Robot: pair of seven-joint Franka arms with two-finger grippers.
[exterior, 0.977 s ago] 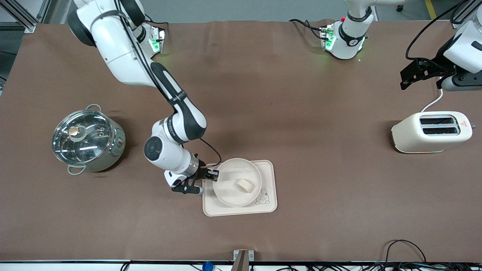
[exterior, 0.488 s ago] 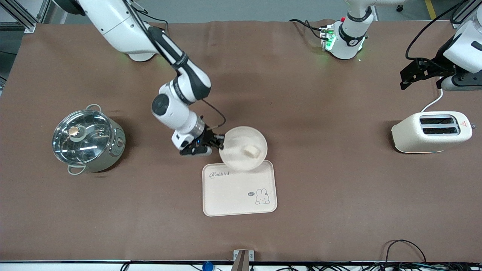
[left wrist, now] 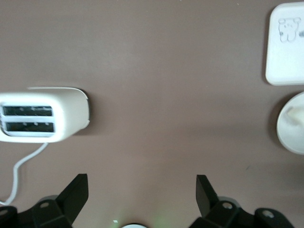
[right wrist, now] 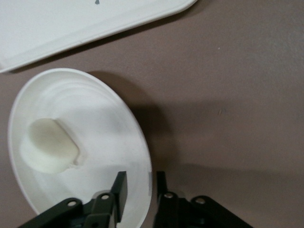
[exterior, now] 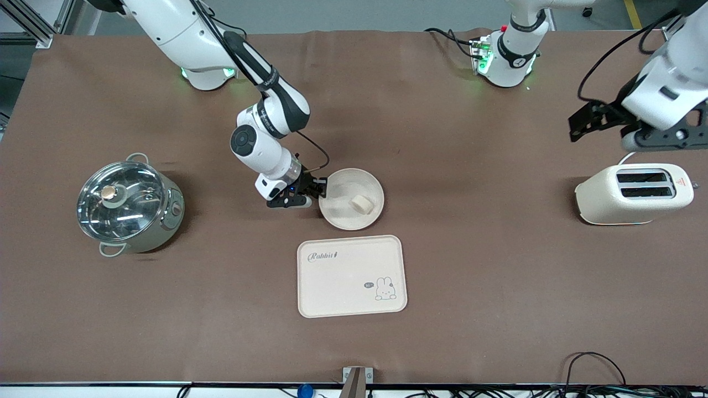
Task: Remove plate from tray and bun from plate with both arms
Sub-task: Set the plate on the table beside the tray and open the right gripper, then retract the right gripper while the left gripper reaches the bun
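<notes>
Plate (exterior: 350,199), round, cream-white, shallow w/ raised rim, sits on the brown table (exterior: 442,265), just farther from the front camera than the rectangular cream tray w/ rabbit drawing (exterior: 352,276); a thin strip of table shows between the two. Small pale cream oblong bun (exterior: 360,203) lies inside the plate, off-centre toward the left arm's end of the table.

Right gripper (exterior: 319,189) is at the plate's rim on the side toward the right arm's end. Right wrist view has one black finger (right wrist: 118,190) inside the rim and the other outside, opening around the rim. Whether the plate is fully resting on the table or a touch lifted is hard to tell.

Left gripper (exterior: 578,119) hangs over bare table near the left arm's end, a bit farther from the front camera than the cream two-slot toaster (exterior: 634,193). Left wrist view shows its fingertips spread wide, nothing between them; left arm is moving.

Steel pot w/ glass lid (exterior: 128,206) stands at the right arm's end, well apart from the plate.
</notes>
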